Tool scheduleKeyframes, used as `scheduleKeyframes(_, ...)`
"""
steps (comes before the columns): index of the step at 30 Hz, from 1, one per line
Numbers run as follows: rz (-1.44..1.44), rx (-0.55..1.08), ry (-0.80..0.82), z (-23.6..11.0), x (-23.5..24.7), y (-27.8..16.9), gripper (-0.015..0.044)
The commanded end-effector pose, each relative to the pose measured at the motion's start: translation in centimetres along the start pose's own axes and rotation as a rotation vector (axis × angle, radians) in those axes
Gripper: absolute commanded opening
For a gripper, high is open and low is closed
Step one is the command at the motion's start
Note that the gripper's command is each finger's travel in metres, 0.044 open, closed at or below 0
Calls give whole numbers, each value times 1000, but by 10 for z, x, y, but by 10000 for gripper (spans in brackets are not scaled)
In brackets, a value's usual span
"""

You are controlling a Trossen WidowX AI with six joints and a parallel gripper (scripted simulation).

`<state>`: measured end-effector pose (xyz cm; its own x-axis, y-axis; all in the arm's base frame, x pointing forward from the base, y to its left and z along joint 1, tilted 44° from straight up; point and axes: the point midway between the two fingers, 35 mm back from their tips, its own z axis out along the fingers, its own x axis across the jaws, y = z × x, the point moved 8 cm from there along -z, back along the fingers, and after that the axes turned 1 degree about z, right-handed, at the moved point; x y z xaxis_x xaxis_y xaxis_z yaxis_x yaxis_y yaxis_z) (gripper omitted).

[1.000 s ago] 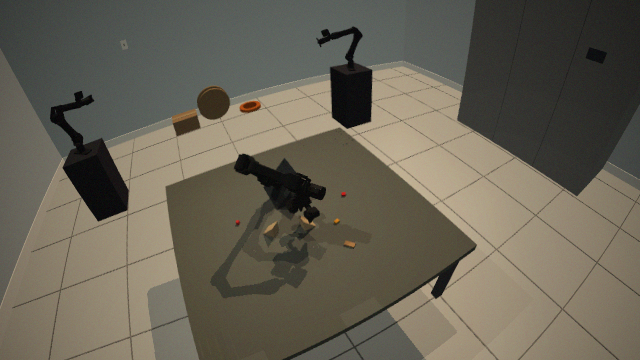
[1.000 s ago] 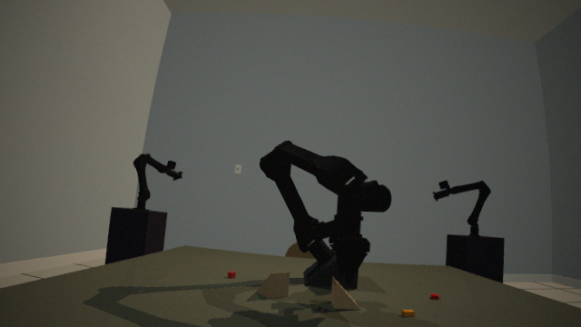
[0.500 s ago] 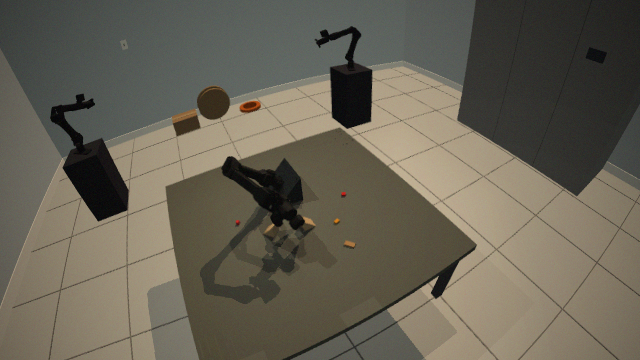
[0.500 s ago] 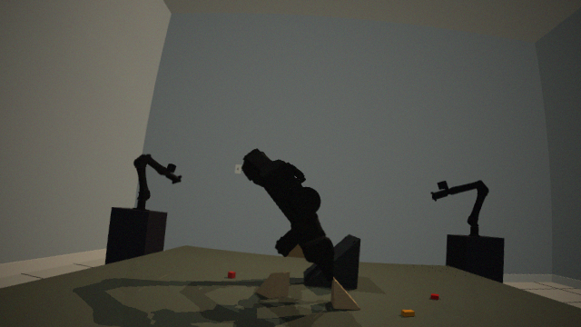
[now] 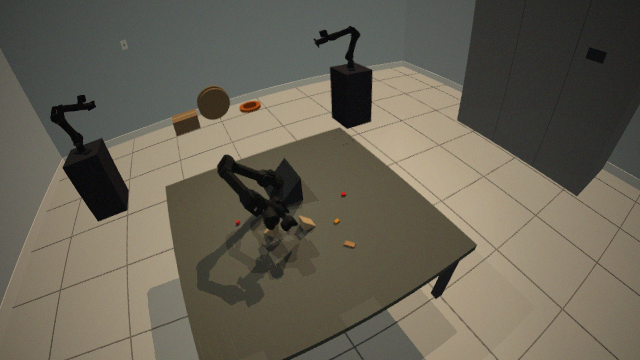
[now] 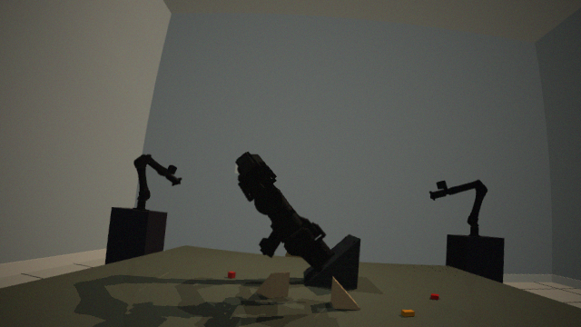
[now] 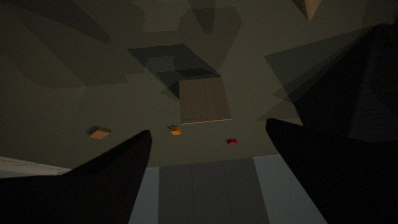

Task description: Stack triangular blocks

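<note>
Two tan triangular blocks lie apart on the dark table (image 5: 380, 280) (image 6: 481, 309). One block (image 5: 307, 222) (image 6: 342, 297) (image 7: 205, 100) rests just right of my gripper. The other block (image 5: 270, 233) (image 6: 275, 286) (image 7: 312, 7) sits at the gripper's left, partly hidden by it in the top view, and only its corner shows at the wrist view's top edge. My gripper (image 5: 281, 226) (image 7: 209, 129) is open wide and empty. It hangs well above the table, higher than the two blocks and toward the left one, touching neither. The dark arm leans up and to the left from its base.
Two small red cubes (image 5: 237, 222) (image 5: 343, 194), a small orange piece (image 5: 337, 221) (image 7: 175, 130) and a flat tan piece (image 5: 349, 244) (image 7: 99, 132) lie on the table. The arm's wedge base (image 5: 292, 182) stands behind. Two other arms stand on pedestals off the table.
</note>
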<state>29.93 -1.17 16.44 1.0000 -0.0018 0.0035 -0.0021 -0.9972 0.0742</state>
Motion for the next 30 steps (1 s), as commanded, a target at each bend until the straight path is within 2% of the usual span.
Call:
scheduleKeyframes(1,-7,9,1,5,0,0,440)
scheduleKeyframes(30,-7,9,1,52,3,-1,440)
